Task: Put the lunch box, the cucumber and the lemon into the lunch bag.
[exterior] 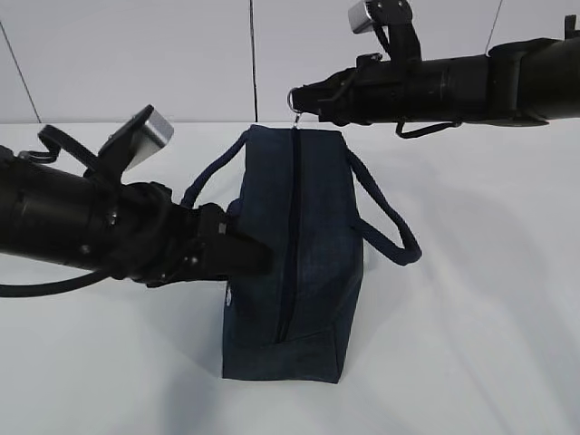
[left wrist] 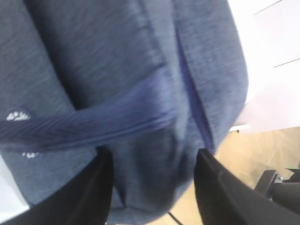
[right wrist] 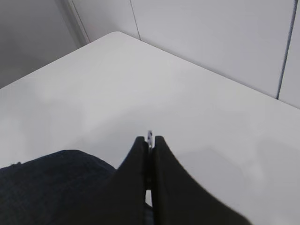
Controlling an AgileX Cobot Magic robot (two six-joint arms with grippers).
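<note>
bag [exterior: 299,263] upright mid-table [exterior: 471,344], zipper [exterior: 290,227] closed, left gripper [exterior: 258,258] spread around bag's side fabric, right gripper [exterior: 296,98] pinched tight on ring pull [exterior: 296,113] at far end

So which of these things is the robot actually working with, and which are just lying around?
Part of the job:
- lunch bag, zipper shut
- ring pull, pinched by the right gripper
- left gripper, against the bag's side

Just there:
- table
- wall

No lunch box, cucumber or lemon in view.
</note>
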